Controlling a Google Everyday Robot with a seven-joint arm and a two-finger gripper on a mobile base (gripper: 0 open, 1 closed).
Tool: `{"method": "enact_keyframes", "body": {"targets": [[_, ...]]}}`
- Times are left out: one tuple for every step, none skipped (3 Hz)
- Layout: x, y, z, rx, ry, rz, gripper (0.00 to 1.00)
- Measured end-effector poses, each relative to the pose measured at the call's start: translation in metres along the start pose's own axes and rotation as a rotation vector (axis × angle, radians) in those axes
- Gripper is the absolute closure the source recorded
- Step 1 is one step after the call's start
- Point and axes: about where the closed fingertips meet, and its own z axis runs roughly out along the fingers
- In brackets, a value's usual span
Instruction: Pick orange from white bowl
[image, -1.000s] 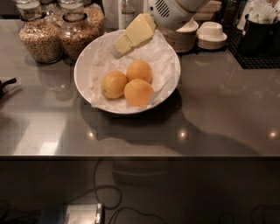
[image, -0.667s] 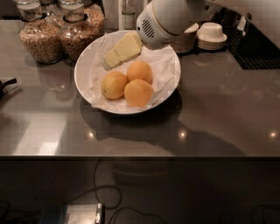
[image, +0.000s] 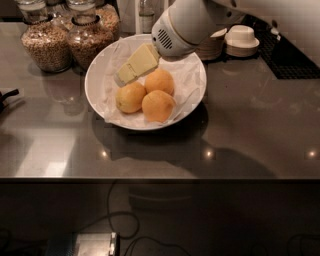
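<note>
the hand (image: 125, 75) hangs over the white bowl (image: 195, 95) on the worktop (image: 260, 120); its grip cannot be told; the orange (image: 158, 106) lies in front

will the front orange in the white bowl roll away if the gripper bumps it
Probably apt to roll: the orange is round and rests on crumpled paper in the white bowl. The two fruits against its back may check that. It looks plump, so likely firm. The gripper hovers over the bowl's back part, apart from it.
</note>
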Motion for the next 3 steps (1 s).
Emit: {"method": "enact_keyframes", "body": {"targets": [[0.024, -0.006, 0.015, -0.037, 0.090, -0.045, 0.00], [0.048, -0.017, 0.024, -0.041, 0.165, -0.036, 0.00], [0.049, -0.017, 0.024, -0.042, 0.166, -0.036, 0.00]]}}
